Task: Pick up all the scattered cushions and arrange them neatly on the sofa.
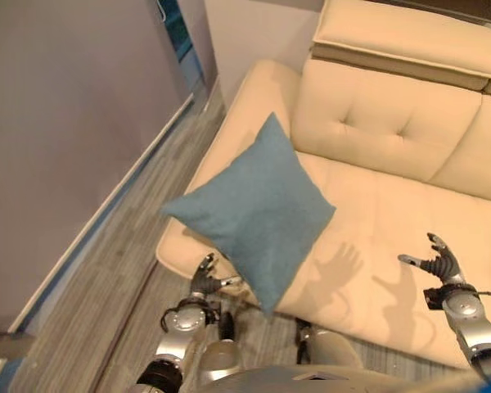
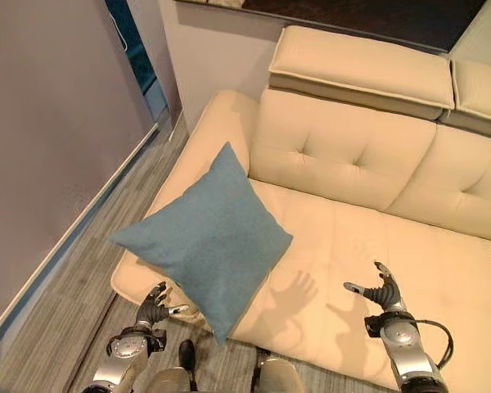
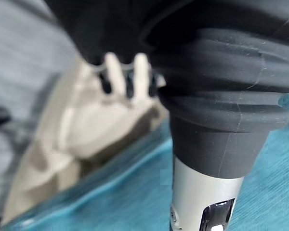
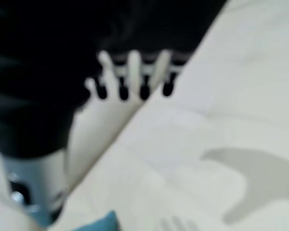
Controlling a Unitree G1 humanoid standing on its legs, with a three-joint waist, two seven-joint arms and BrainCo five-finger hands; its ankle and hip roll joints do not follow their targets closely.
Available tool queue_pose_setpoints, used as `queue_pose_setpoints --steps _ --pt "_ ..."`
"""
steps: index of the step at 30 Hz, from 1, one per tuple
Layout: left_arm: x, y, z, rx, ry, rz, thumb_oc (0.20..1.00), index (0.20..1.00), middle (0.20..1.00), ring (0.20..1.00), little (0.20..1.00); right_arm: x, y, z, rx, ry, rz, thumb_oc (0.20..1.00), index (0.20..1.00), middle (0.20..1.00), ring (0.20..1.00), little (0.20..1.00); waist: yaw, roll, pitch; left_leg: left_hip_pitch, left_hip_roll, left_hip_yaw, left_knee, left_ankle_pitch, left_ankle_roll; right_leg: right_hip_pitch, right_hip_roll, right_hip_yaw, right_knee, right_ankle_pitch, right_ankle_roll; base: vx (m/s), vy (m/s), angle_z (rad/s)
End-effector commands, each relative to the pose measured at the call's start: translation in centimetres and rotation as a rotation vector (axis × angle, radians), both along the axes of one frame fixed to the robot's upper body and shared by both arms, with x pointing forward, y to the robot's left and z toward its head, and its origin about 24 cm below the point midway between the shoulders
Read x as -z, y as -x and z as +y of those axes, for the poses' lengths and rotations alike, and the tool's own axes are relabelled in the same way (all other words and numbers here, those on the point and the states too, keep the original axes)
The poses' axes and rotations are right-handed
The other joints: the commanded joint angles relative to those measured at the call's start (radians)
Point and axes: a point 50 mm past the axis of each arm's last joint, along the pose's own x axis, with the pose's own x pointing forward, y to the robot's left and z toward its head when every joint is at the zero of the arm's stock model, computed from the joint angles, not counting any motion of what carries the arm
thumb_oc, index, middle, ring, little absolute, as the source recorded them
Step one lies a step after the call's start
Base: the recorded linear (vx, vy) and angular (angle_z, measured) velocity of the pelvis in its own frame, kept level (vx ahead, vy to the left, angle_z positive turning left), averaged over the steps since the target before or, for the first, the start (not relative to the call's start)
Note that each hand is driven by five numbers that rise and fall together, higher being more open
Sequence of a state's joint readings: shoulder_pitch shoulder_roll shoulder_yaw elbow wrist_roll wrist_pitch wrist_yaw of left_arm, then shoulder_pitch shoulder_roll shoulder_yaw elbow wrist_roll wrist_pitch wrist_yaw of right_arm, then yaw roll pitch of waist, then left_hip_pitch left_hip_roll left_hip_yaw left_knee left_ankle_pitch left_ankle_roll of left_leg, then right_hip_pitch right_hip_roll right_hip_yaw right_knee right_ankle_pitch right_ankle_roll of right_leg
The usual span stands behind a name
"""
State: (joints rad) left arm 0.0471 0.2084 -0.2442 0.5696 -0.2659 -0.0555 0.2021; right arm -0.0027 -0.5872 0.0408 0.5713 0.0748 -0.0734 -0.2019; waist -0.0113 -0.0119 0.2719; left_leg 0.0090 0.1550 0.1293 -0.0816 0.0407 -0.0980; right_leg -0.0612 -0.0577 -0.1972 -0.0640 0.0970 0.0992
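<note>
The left hand's fingers (image 3: 116,77) are lying loosely extended, grasping nothing, and the left hand (image 1: 206,279) is hovering at the front edge of the sofa seat, just beside the lower corner of the blue cushion (image 1: 258,209). The right hand's fingers (image 4: 135,72) are spreading straight and released, with nothing between them, while the right hand (image 1: 440,264) is hanging over the bare seat well apart from the cushion, casting a shadow on the upholstery. The blue cushion is sitting on its point like a diamond at the left end of the cream sofa (image 1: 393,205), its lower corner overhanging the seat's front edge and its upper corner reaching toward the padded armrest (image 2: 217,123). Behind it the tufted backrest (image 2: 344,151) is rising, with a raised headrest (image 2: 360,65) on top. Grey wood-plank flooring (image 1: 106,303) is running along the sofa's left side up to a pale wall (image 1: 65,123).
</note>
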Motion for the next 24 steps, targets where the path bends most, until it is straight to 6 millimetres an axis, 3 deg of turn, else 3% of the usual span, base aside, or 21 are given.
queue_pose_setpoints --steps 1,8,14,16,17,19,20,21,24 --pt "-1.8 -1.7 0.0 0.018 0.007 -0.100 1.000 1.000 1.000 1.000 1.000 -2.8 -2.0 -0.6 -0.014 0.045 -0.120 1.000 1.000 1.000 1.000 1.000 0.014 -0.062 0.013 0.039 -0.040 0.011 0.034 0.009 -0.026 -0.024 -0.070 0.001 0.121 -0.057 0.040 -0.05 -0.093 0.32" --pt "-4.3 -5.1 -1.9 0.067 0.032 -0.223 1.000 1.000 1.000 1.000 1.000 -6.4 -6.3 -0.4 -0.091 0.072 -0.199 1.000 1.000 1.000 1.000 1.000 0.044 -0.057 0.089 -0.081 -0.023 -0.026 0.040 0.049 -0.046 -0.162 -0.075 -0.024 0.189 -0.065 0.026 -0.12 -0.101 0.18" --pt "-6.5 -7.6 -3.6 0.089 0.047 -0.325 1.000 1.000 1.000 1.000 1.000 -9.3 -9.3 0.2 -0.133 0.127 -0.256 1.000 1.000 1.000 1.000 1.000 0.058 -0.059 0.112 -0.177 -0.014 -0.049 0.026 0.087 -0.060 -0.274 -0.071 -0.035 0.221 -0.056 0.021 -0.06 -0.075 0.20" --pt "-8.5 -9.2 -4.6 0.095 0.056 -0.407 1.000 1.000 1.000 1.000 1.000 -11.6 -10.7 -0.2 -0.117 0.212 -0.291 1.000 1.000 1.000 1.000 1.000 0.061 -0.060 0.122 -0.219 -0.007 -0.058 0.009 0.105 -0.069 -0.329 -0.070 -0.038 0.238 -0.058 0.020 -0.04 -0.085 0.08" --pt "-8.5 -9.2 -4.6 0.095 0.056 -0.407 1.000 1.000 1.000 1.000 1.000 -11.6 -10.7 -0.2 -0.117 0.212 -0.291 1.000 1.000 1.000 1.000 1.000 0.061 -0.060 0.122 -0.219 -0.007 -0.058 0.009 0.105 -0.069 -0.329 -0.070 -0.038 0.238 -0.058 0.020 -0.01 -0.045 0.13" --pt "-10.9 -10.8 -6.4 0.123 0.061 -0.498 1.000 1.000 1.000 1.000 1.000 -14.9 -12.3 -0.4 -0.109 0.296 -0.356 1.000 1.000 1.000 1.000 1.000 0.060 -0.062 0.134 -0.265 0.000 -0.069 0.004 0.115 -0.076 -0.390 -0.071 -0.037 0.256 -0.056 0.018 -0.03 -0.056 0.17" --pt "-10.9 -10.8 -6.4 0.122 0.061 -0.498 1.000 1.000 1.000 1.000 1.000 -14.9 -12.3 -0.4 -0.109 0.296 -0.356 1.000 1.000 1.000 1.000 1.000 0.060 -0.062 0.134 -0.265 0.000 -0.069 0.004 0.115 -0.076 -0.390 -0.071 -0.037 0.256 -0.056 0.018 -0.03 -0.051 0.05" --pt "-12.4 -11.5 -7.4 0.138 0.075 -0.555 1.000 1.000 1.000 1.000 1.000 -16.4 -13.1 -0.4 -0.101 0.313 -0.386 1.000 1.000 1.000 1.000 1.000 0.064 -0.060 0.145 -0.288 0.004 -0.074 0.006 0.119 -0.080 -0.425 -0.075 -0.038 0.270 -0.055 0.018 0.00 0.000 0.00" --pt "-13.5 -12.0 -8.5 0.162 0.092 -0.596 1.000 1.000 1.000 1.000 1.000 -17.9 -13.8 -0.2 -0.113 0.338 -0.405 1.000 1.000 1.000 1.000 1.000 0.064 -0.061 0.151 -0.308 0.008 -0.079 0.006 0.121 -0.084 -0.450 -0.075 -0.038 0.274 -0.053 0.018 -0.01 -0.036 0.06"
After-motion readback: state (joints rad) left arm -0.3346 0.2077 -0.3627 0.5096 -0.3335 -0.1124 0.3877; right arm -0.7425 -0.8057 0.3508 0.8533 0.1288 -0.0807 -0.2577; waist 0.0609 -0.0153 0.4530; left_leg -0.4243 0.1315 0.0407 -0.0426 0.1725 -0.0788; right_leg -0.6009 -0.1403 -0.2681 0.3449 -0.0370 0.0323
